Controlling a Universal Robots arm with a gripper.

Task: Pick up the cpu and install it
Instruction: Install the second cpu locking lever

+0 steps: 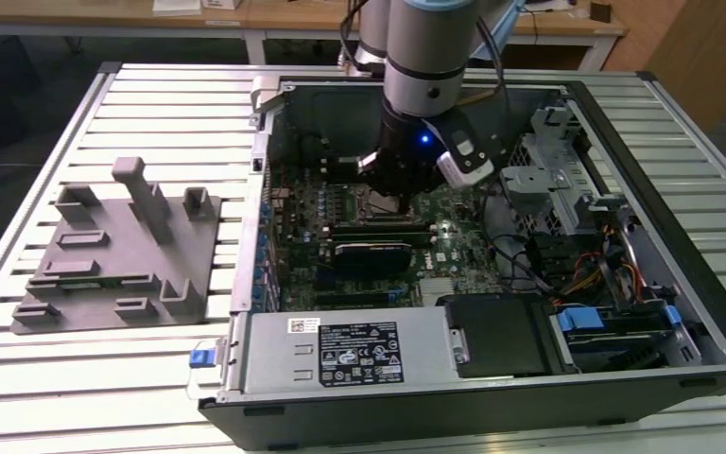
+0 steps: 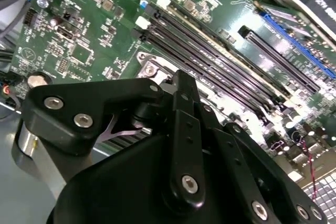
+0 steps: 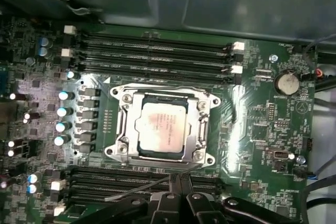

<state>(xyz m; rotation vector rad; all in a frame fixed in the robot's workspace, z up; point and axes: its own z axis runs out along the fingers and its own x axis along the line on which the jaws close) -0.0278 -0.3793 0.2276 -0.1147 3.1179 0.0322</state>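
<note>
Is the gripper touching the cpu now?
Apart. In the first wrist view the cpu lies in its socket, and bare board shows between it and the gripper.

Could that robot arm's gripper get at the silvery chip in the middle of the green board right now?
Probably yes. In the first wrist view the cpu lies uncovered in its metal frame, and the gripper hangs close beside it inside the open computer case, nothing between them.

My arm (image 1: 423,66): silver-grey tube, black wrist, blue light; black cable at 1 o'clock. Tool (image 2: 173,177): matte black links, silver screws.
</note>
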